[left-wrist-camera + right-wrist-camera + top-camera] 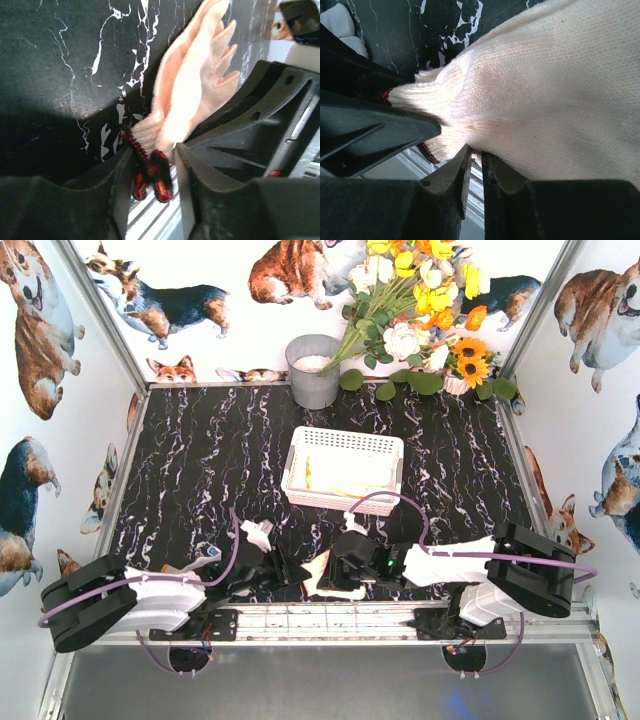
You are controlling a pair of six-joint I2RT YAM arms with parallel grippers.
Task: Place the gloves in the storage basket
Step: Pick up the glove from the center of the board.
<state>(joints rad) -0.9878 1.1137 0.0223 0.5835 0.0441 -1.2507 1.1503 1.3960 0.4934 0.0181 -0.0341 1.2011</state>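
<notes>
- Two end effectors meet over one glove point(190, 85) at the near edge of the worktop point(200, 470), close to the arm bases
- The left end effector point(150, 165) has its jaws narrowly apart and clamped on the glove's ribbed cuff point(145, 135), whose red-and-black trim point(150, 175) fills the gap between them
- The right end effector point(476, 160) is almost fully closed, with a fold of the same glove's knit pinched at its tips
- The glove is plain cream; its fingers spread away from the left wrist camera over the black marbled surface
- The basket point(345, 436) stands mid-worktop, apart from the held glove and beyond it
- Other gloves point(350, 480) lie inside the basket, pale with some yellow
- A grey bucket point(313, 375) and a bunch of flowers point(415, 300) stand at the far edge
</notes>
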